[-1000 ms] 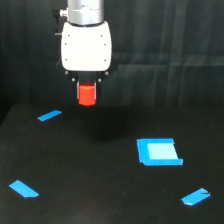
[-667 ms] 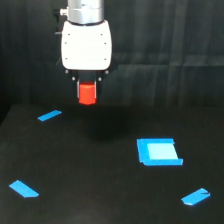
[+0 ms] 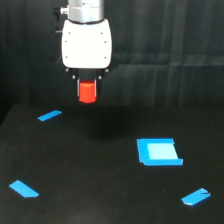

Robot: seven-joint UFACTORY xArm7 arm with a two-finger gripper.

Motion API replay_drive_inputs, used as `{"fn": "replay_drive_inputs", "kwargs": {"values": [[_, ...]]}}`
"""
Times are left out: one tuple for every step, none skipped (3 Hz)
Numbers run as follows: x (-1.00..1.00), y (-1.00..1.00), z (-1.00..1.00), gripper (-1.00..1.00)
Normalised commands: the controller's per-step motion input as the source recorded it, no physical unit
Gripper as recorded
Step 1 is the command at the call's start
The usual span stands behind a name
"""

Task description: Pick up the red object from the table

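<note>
— Where is the red block (image 3: 87, 92) seen?
— It is held clear above the black bench (image 3: 100, 165), left of centre, clamped in the tool (image 3: 87, 90), which is closed around it.
— What is laid on the bench?
— A blue square (image 3: 159, 151) at right, and three blue strips (image 3: 49, 116) scattered well apart.
</note>
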Motion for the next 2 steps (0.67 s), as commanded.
{"fn": "replay_drive_inputs", "kwargs": {"values": [[0.08,0.10,0.17,-0.95],[-0.01,0.04,0.10,-0.98]]}}
